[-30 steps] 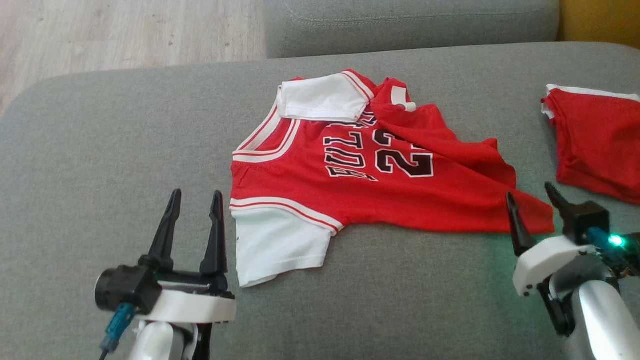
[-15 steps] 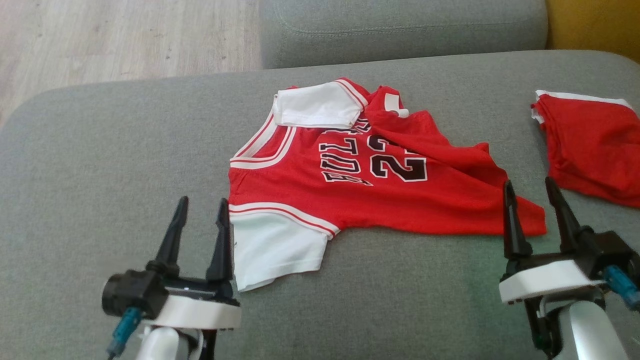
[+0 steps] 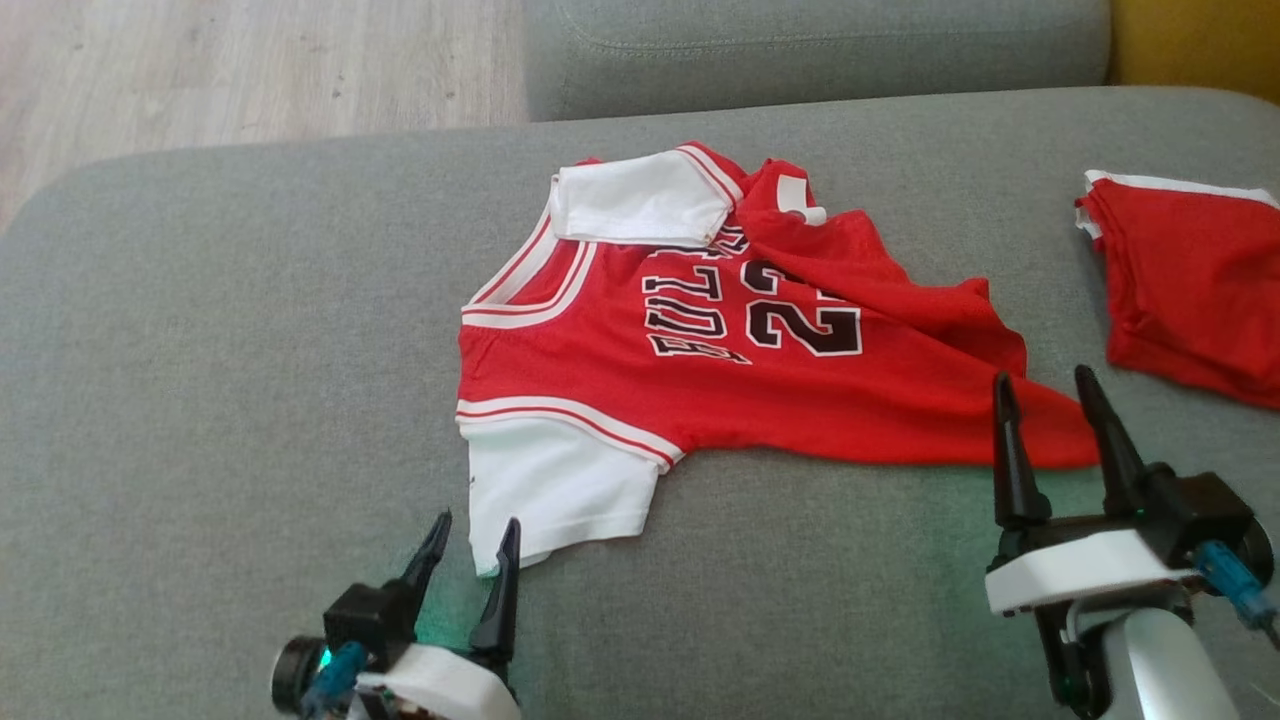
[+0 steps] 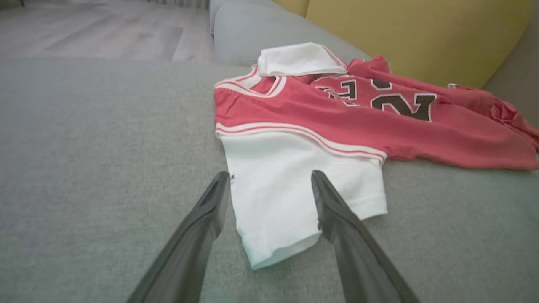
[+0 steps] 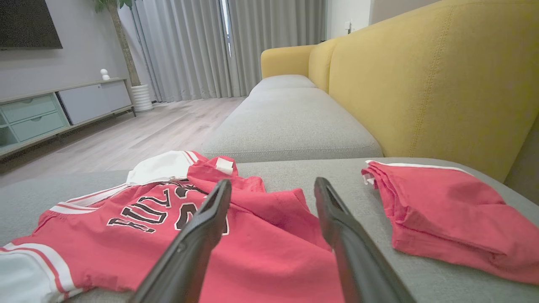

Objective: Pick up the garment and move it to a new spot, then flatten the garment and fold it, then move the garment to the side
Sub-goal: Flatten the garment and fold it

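While the jersey [image 3: 700,350] lies on the grey cushion [image 3: 200,350], left hand [image 3: 479,520] spread wide, right hand [image 3: 1041,375] likewise

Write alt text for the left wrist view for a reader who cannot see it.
A red basketball jersey with white sleeves lies rumpled on a grey sofa cushion. The left tool, open, frames the near white sleeve between its two dark fingers. A yellow backrest and wooden floor sit beyond.

left gripper [image 3: 474,545]: fingers apart | right gripper [image 3: 1048,395]: fingers apart, nearly level
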Robot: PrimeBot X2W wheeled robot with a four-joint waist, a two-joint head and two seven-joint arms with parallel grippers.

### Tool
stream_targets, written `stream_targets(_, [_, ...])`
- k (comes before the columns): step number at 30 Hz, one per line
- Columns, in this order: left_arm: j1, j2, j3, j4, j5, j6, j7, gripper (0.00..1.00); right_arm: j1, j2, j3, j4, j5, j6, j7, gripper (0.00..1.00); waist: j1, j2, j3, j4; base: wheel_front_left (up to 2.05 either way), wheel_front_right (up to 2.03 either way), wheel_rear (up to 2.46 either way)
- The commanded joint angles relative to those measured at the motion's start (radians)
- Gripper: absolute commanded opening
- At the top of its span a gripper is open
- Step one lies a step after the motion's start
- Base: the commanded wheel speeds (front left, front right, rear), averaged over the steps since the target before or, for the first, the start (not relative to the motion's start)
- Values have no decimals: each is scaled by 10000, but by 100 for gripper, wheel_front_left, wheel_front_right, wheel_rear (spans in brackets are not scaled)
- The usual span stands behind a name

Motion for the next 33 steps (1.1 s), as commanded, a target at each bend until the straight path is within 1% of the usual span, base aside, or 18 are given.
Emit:
stream_targets(1, [-509, 1, 237, -33, -153, 112, 95, 100, -387, -34, 297, -245, 59, 65, -149, 100, 0, 0, 50, -28, 0, 0, 0])
stream_targets(5, [-727, 1, 155, 482, -293, 285, 506, 100, -445, -33, 389, -159, 98, 65, -186, 100, 0, 0, 142, -136, 0, 0, 0])
stream_targets(10, [-931, 2, -4, 1116, -408, 470, 1360, 100, -557, -33, 389, -61, 134, 65, -227, 100, 0, 0, 303, -332, 0, 0, 0])
stream_targets(11, [-962, 2, -20, 1198, -426, 489, 1496, 93, -570, -33, 369, -47, 138, 65, -233, 100, 0, 0, 325, -353, 0, 0, 0])
stream_targets(12, [-997, 2, -20, 1250, -448, 518, 1587, 35, -580, -32, 346, -32, 140, 65, -237, 100, 0, 0, 348, -373, 0, 0, 0])
stream_targets(13, [-1032, 2, -20, 1268, -458, 541, 1618, 0, -588, -32, 321, -15, 141, 65, -241, 100, 0, 0, 371, -386, 0, 0, 0])
stream_targets(17, [-1199, 37, 140, 1112, -502, 709, 1227, 0, -590, -32, 192, 115, 116, 65, -250, 100, 0, 0, 430, -378, 0, 0, 0])
stream_targets(25, [-1440, 162, 750, 380, -702, 948, -321, 0, -597, -32, -23, 568, 65, 65, -135, 100, 0, 0, 417, -263, 0, 0, 0])
stream_targets(28, [-1458, 183, 900, 108, -711, 998, -525, 0, -582, -32, -133, 693, 68, 65, -75, 100, 0, 0, 404, -251, 0, 0, 0])
stream_targets(33, [-1382, 178, 1173, -731, -581, 1019, -718, 0, -453, -32, -442, 1204, 90, 65, 379, 100, 0, 0, 378, -255, 0, 0, 0])
